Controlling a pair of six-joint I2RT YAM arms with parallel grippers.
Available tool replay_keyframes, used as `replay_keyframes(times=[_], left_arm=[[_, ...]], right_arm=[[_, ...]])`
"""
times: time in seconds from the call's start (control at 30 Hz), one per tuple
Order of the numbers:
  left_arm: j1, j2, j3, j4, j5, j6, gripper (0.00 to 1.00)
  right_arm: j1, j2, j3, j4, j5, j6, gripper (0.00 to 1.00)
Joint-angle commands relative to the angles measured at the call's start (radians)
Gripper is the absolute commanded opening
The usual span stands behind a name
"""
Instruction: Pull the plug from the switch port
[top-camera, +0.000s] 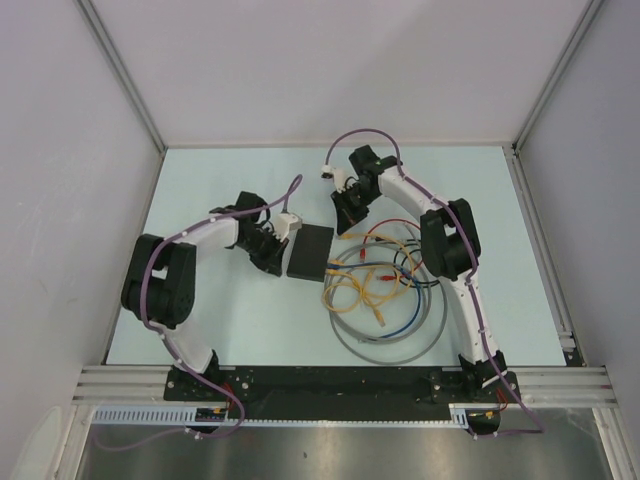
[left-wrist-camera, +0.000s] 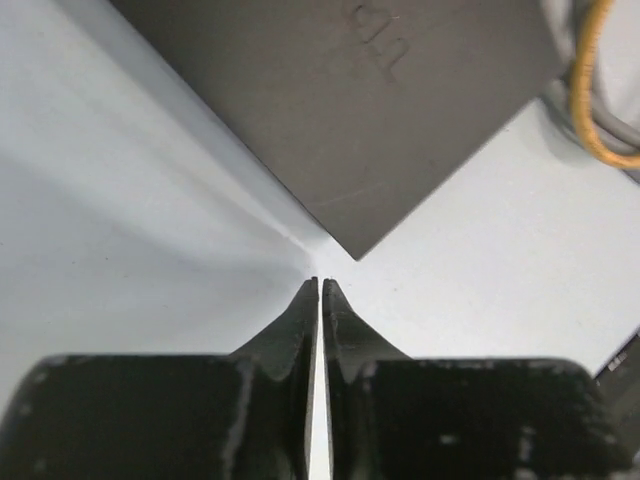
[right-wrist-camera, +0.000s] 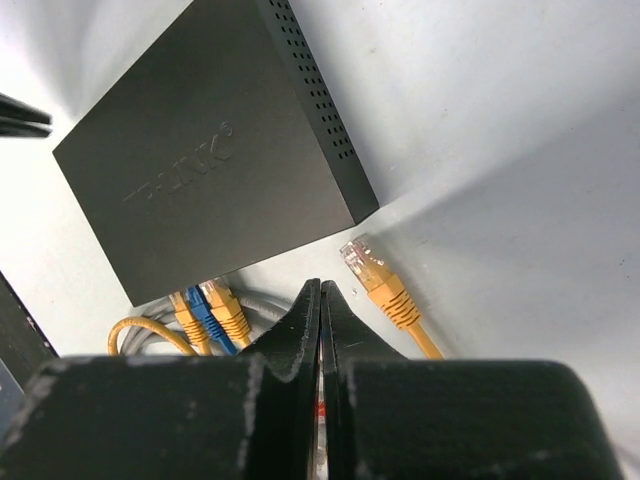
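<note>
The left claw (left-wrist-camera: 320, 285) and right claw (right-wrist-camera: 321, 289) are closed, empty. Just ahead of the right claw, a yellow plug (right-wrist-camera: 378, 280) is seen lying clear of the switch (right-wrist-camera: 210, 150); the pull is judged done, and withdrawal is called for.

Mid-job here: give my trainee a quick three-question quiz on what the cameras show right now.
1. True or false: the left hand and the right hand are both shut and empty.
2. Where is the loose yellow plug? A) seated in a port. B) lying on the table beside the switch. C) between the right hand's fingers.
3. Fill in: at the switch's port edge, the middle plug, flanked by yellow plugs, is coloured ___.
Key: 1 true; 2 B; 3 blue.
</note>
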Motion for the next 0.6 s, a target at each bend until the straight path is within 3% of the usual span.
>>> replay_keyframes(times=[0.0, 0.03, 0.13, 0.17, 0.27, 0.37, 0.57], left_arm=[[0.007, -0.064, 0.082, -0.146, 0.243, 0.113, 0.13], [0.007, -0.069, 0.091, -0.157, 0.263, 0.127, 0.13], [0.007, -0.069, 0.137, -0.130, 0.285, 0.052, 0.14], [0.007, -0.064, 0.159, -0.112, 0.285, 0.023, 0.14], [0.008, -0.018, 0.194, -0.058, 0.300, -0.095, 0.13], [0.010, 0.052, 0.220, -0.029, 0.309, -0.203, 0.11], [0.010, 0.183, 0.263, -0.023, 0.265, -0.241, 0.09]], right_arm=[[-0.008, -0.044, 0.000, 0.001, -0.014, -0.005, 0.00], [-0.014, -0.053, -0.006, -0.002, -0.035, -0.005, 0.01], [-0.038, -0.066, -0.014, -0.017, -0.121, -0.005, 0.20], [-0.046, -0.069, -0.017, -0.020, -0.148, -0.005, 0.34], [-0.075, -0.064, -0.018, -0.051, -0.271, -0.026, 0.47], [-0.084, -0.052, -0.020, -0.082, -0.337, -0.050, 0.52], [-0.089, -0.021, -0.028, -0.091, -0.373, -0.045, 0.48]])
